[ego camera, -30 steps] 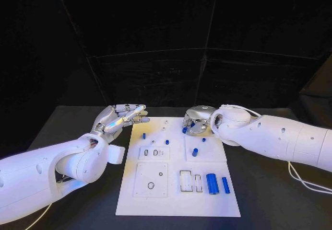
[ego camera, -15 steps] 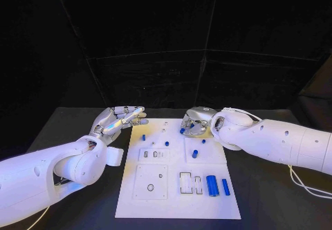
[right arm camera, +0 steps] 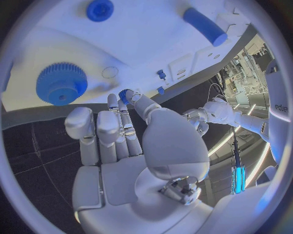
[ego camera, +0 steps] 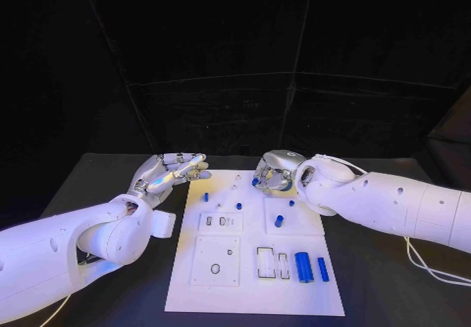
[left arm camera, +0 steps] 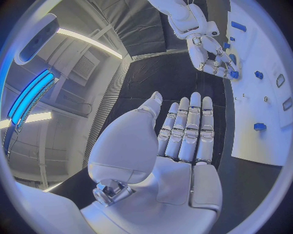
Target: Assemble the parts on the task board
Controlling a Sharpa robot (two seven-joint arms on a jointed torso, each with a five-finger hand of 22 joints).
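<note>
The white task board [ego camera: 250, 289] lies in the middle of the black table. My right hand [ego camera: 275, 172] is over the board's far edge and pinches a small blue toothed part [ego camera: 257, 181] between its thumb and a finger; the same part [right arm camera: 124, 93] shows at the fingertips [right arm camera: 131, 96] in the right wrist view. My left hand [ego camera: 167, 172] hovers by the board's far left corner, fingers straight and together, holding nothing; its bare palm [left arm camera: 177, 170] faces the camera. Small blue pegs [ego camera: 205, 196] stand on the board. Two blue cylinders [ego camera: 302, 264] lie near its right front.
A large blue gear [right arm camera: 61, 84], a blue round part [right arm camera: 99, 9] and a blue cylinder [right arm camera: 204, 25] sit on the board near my right hand. Several recessed slots [ego camera: 265, 260] mark the board's near half. A white cable [ego camera: 432, 269] trails at the right.
My right hand has edged slightly left and toward the board's far edge, still pinching the blue part. The left hand has barely moved. The whole picture has shifted a little.
</note>
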